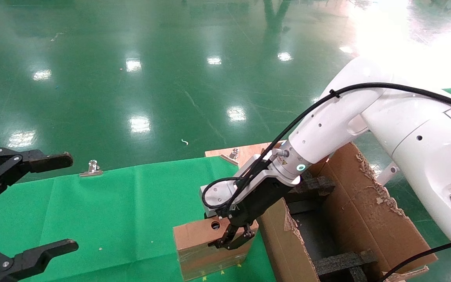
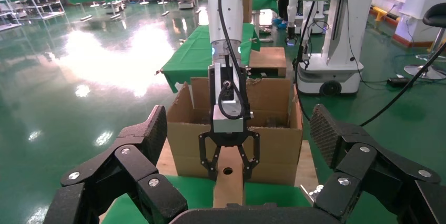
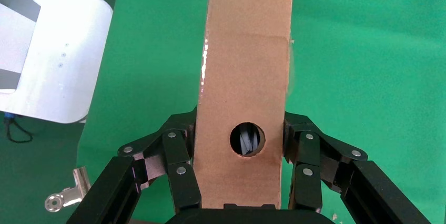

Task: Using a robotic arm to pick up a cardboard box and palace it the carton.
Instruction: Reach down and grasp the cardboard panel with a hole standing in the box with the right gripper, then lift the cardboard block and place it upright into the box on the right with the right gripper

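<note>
The small brown cardboard box (image 1: 200,250) stands on the green cloth with its round-holed face up, just left of the large carton (image 1: 366,211). My right gripper (image 1: 233,239), on the white-shelled arm with the green ring light, reaches down over the box's right end. In the right wrist view its fingers (image 3: 181,155) press both long sides of the box (image 3: 244,77) beside the hole. The left wrist view shows the same grip on the box (image 2: 229,187) in front of the carton (image 2: 273,145). My left gripper (image 1: 33,203) is open and empty at the far left.
The carton has ragged torn flaps and black foam blocks (image 1: 311,186) inside. The green cloth (image 1: 112,203) is held by metal clips (image 1: 91,169). A wooden board (image 1: 249,150) lies behind the carton. Shiny green floor lies beyond the table.
</note>
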Robot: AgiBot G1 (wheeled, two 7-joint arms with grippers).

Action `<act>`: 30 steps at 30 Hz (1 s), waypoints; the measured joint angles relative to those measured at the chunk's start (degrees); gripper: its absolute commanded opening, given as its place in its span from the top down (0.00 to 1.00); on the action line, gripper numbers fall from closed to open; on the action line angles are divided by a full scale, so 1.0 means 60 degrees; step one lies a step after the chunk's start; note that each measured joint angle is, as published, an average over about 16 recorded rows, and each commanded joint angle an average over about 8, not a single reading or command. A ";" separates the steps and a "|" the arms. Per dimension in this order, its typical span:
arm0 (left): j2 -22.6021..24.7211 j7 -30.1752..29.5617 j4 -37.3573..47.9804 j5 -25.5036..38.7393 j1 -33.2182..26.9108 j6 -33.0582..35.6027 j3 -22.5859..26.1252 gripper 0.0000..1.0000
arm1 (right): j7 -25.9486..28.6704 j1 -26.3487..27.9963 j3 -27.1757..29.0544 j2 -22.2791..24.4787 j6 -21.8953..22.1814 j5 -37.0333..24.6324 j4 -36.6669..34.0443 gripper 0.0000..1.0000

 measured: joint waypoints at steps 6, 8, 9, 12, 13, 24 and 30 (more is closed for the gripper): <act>0.0000 0.0001 0.0001 -0.0001 -0.0001 0.0000 0.0001 0.00 | 0.0092 0.0523 0.0000 0.0160 -0.0047 0.0302 0.0019 1.00; 0.0000 0.0001 0.0002 -0.0001 -0.0001 0.0000 0.0002 0.00 | 0.0122 0.0814 -0.0017 0.0233 -0.0067 0.0450 0.0019 1.00; 0.0000 0.0001 0.0002 -0.0001 -0.0001 0.0000 0.0002 0.00 | 0.0135 0.0979 -0.0027 0.0272 -0.0079 0.0536 0.0012 1.00; 0.0000 0.0002 0.0003 -0.0002 -0.0002 0.0000 0.0003 0.00 | 0.0148 0.1545 -0.0075 0.0391 -0.0113 0.0814 -0.0032 1.00; 0.0000 0.0002 0.0003 -0.0002 -0.0002 0.0000 0.0003 0.00 | 0.0140 0.1750 -0.0100 0.0427 -0.0123 0.0903 -0.0055 1.00; -0.0001 0.0004 0.0004 -0.0004 -0.0003 0.0000 0.0006 0.00 | -0.0238 0.3797 -0.0672 0.0629 -0.0181 0.1887 -0.0651 1.00; -0.0002 0.0005 0.0004 -0.0005 -0.0004 -0.0001 0.0008 0.00 | -0.0481 0.4424 -0.1224 0.0779 -0.0202 0.2355 -0.0991 1.00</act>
